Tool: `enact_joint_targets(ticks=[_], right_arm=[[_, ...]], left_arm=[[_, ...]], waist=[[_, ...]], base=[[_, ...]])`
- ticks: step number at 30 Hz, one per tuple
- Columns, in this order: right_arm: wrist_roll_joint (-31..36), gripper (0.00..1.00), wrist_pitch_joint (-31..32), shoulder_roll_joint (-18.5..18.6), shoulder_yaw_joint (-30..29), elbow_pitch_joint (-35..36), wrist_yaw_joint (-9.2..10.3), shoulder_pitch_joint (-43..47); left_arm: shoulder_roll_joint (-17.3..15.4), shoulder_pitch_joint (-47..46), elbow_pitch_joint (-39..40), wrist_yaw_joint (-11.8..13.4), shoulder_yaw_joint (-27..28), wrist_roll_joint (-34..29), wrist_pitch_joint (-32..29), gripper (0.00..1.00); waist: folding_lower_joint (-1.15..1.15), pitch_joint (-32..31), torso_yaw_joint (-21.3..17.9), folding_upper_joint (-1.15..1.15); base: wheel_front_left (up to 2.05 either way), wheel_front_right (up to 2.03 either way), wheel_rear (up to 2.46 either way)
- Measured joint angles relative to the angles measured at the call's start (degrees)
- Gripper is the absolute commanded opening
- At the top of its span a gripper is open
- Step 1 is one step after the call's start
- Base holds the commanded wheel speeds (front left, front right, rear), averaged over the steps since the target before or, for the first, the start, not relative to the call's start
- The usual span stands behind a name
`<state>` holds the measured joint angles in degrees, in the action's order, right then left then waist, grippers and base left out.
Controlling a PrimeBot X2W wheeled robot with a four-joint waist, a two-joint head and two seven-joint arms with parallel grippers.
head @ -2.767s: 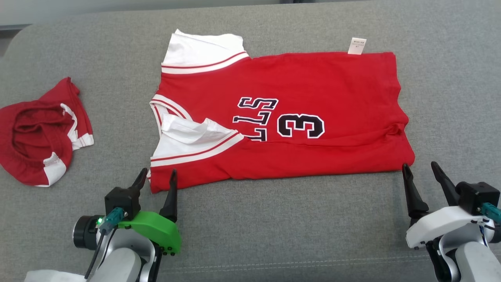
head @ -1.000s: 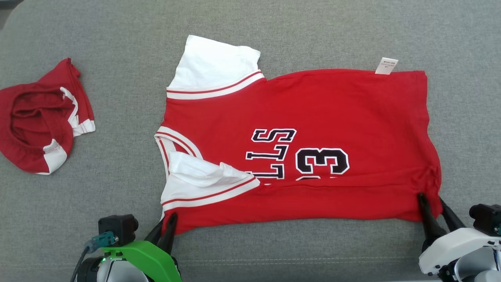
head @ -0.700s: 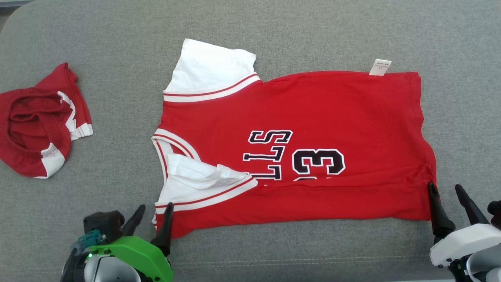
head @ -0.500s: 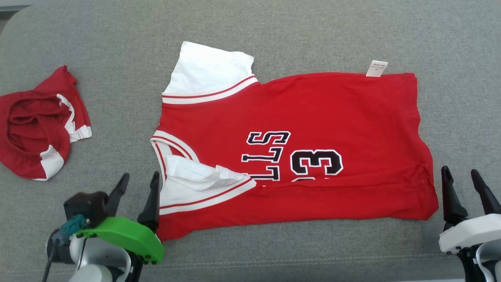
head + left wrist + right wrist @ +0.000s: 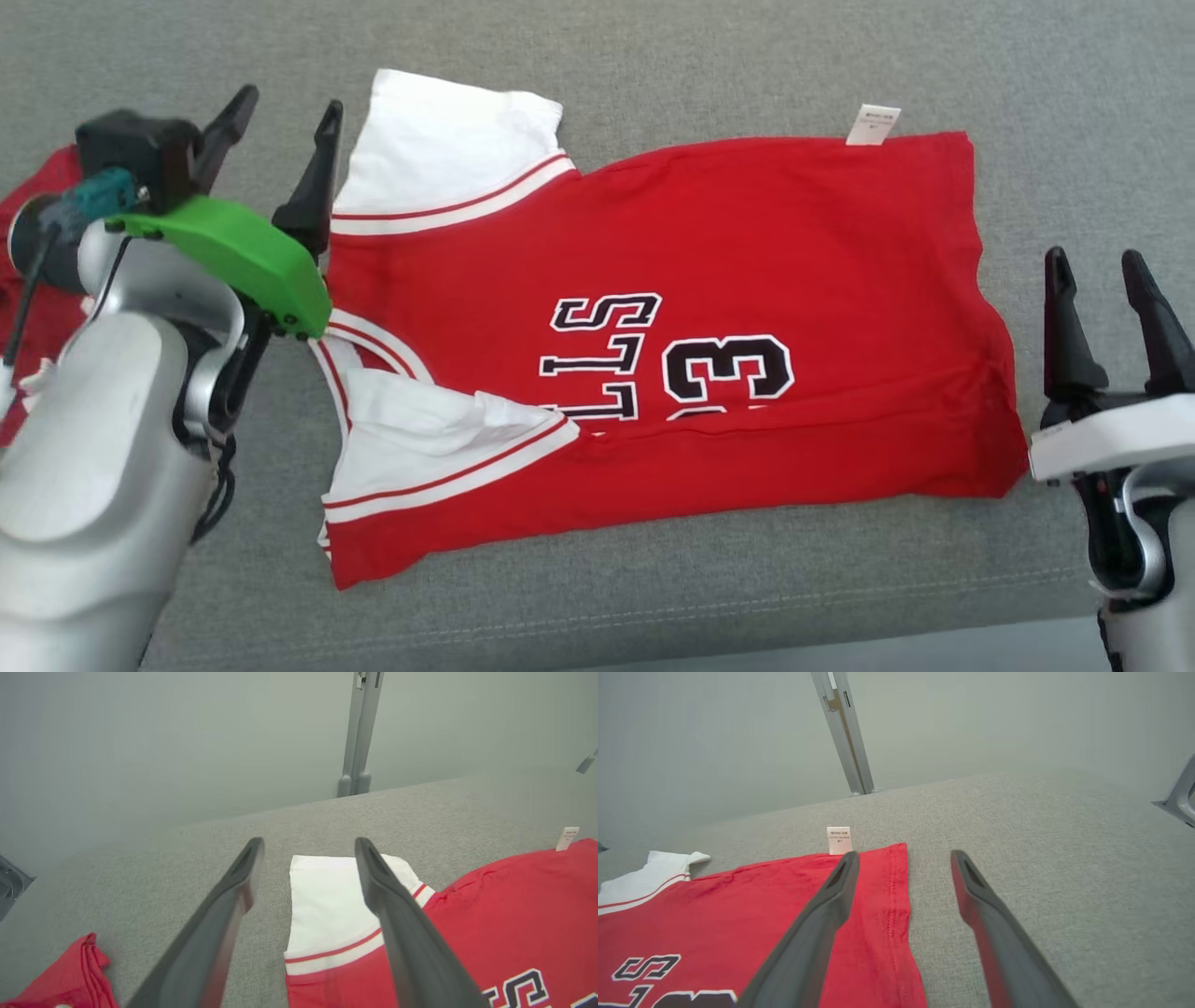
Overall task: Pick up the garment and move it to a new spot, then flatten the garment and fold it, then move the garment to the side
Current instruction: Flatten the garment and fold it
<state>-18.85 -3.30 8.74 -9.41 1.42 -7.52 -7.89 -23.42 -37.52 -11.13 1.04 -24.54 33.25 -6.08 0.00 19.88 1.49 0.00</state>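
Roughly rectangular red jersey (image 5: pixel 709 233) (soft, creased)

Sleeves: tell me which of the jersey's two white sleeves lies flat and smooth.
The far sleeve, right beside the open left gripper, lies flat. The near sleeve, toward the robot, is wrinkled and bunched.

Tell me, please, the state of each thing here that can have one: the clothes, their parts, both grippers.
Red jersey: spread out, near long edge folded over the lettering.
Far sleeve: lying flat, spread outward.
Near sleeve: folded onto the body, wrinkled.
Tag: sticking out past the far edge.
Second red garment: crumpled in a heap.
Left gripper: fingers open, empty.
Right gripper: fingers open, empty, beside the hem.
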Motion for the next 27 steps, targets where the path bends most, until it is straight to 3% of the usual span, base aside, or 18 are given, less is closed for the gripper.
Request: enact_joint_targets(ticks=[7, 10, 16, 27], right_arm=[[-0.2, 1.0, -1.1, 1.2, 4.5, -1.4, 0.0, -8.8], [-0.4, 1.0, -1.5, 1.5, 5.8, -2.1, 0.0, -10.5], [-1.2, 1.0, -2.6, 2.1, 7.2, -4.1, 0.0, -12.0], [-1.8, 1.0, -2.8, 3.6, 8.9, -6.4, 0.0, -15.1]], left_arm=[[2.2, -12.3, -18.4, -5.6, -2.2, -0.5, 0.7, 1.0], [3.2, -16.0, -24.3, -6.5, -2.4, -0.2, 1.8, 1.0], [3.7, -21.1, -33.5, -7.9, -3.1, 1.1, 3.6, 1.0], [3.9, -26.9, -41.4, -8.4, -6.2, 3.1, 4.7, 1.0]], waist=[[0.0, 5.5, -3.2, 0.0], [0.0, 7.7, -4.1, 0.0], [0.01, 11.5, -5.8, 0.0], [0.0, 13.9, -7.8, 0.0]], base=[[0.0, 0.0, 0.0], [0.0, 0.0, 0.0], [0.0, 0.0, 0.0], [0.0, 0.0, 0.0]])
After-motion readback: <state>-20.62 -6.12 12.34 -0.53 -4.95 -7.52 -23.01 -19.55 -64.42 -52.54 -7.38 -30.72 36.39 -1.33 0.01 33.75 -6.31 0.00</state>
